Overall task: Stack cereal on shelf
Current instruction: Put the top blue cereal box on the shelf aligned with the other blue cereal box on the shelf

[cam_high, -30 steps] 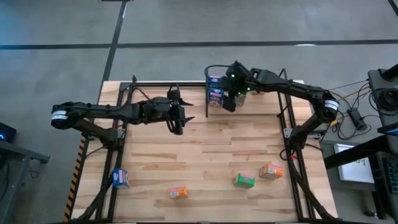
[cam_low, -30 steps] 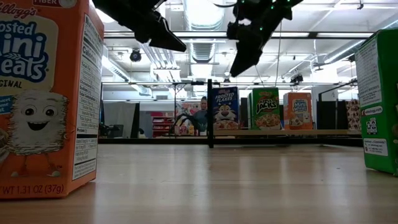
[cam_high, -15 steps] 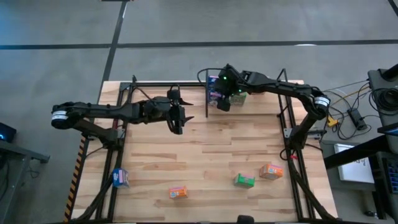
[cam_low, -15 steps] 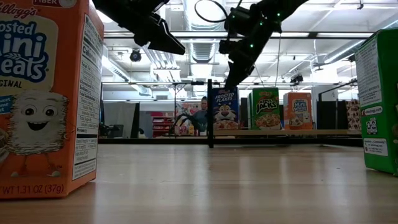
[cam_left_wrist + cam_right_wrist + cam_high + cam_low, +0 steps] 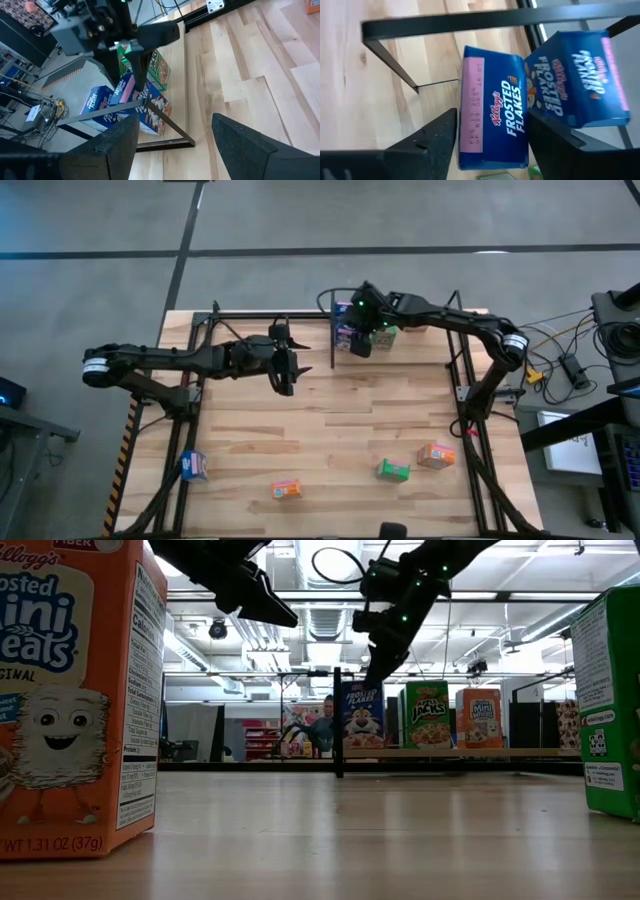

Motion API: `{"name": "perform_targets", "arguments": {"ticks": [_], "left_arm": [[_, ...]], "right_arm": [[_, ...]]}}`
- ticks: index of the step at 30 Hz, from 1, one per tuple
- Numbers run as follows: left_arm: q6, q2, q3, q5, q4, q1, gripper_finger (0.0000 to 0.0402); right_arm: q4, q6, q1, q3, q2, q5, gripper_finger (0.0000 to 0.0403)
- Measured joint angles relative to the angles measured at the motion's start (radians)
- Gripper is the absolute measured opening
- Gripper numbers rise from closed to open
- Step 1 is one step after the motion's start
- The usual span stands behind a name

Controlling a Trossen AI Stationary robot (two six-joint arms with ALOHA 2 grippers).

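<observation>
Right claw [image 5: 358, 348] lowered above Frosted Flakes box [image 5: 495, 122].

The wide middle of the light-wood tabletop [image 5: 330, 420] lies bare, open for passage between both arms. Along the far edge, the narrow black-framed wooden shelf [image 5: 420, 330] is crowded near its black upright divider [image 5: 337, 722] by blue cardboard cereal boxes [image 5: 495, 115], with the right gripper [image 5: 360, 345] hanging just above them

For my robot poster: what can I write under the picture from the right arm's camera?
Right gripper, fingers open, hovers over a blue Frosted Flakes box beside another box on the shelf.
</observation>
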Motion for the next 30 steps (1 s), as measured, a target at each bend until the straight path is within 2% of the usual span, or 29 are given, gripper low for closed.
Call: {"name": "perform_targets", "arguments": {"ticks": [7, 12, 16, 30], "left_arm": [[0.006, 0.0, 0.0, 0.0, -0.001, 0.0, 0.0233], [0.01, 0.0, 0.0, 0.0, -0.001, 0.0, 0.0233], [0.01, 0.0, 0.0, 0.0, 0.0, 0.001, 0.0233], [0.011, 0.001, 0.0, 0.0, 0.001, 0.001, 0.0233]], "right_arm": [[0.01, -0.047, 0.0, 0.0, 0.022, -0.001, 0.0169], [0.006, -0.119, 0.0, 0.007, 0.02, 0.001, 0.0152], [0.008, -0.19, 0.0, 0.019, 0.02, 0.002, 0.015], [0.016, -0.261, -0.01, 0.018, 0.022, -0.024, 0.0172]]}}
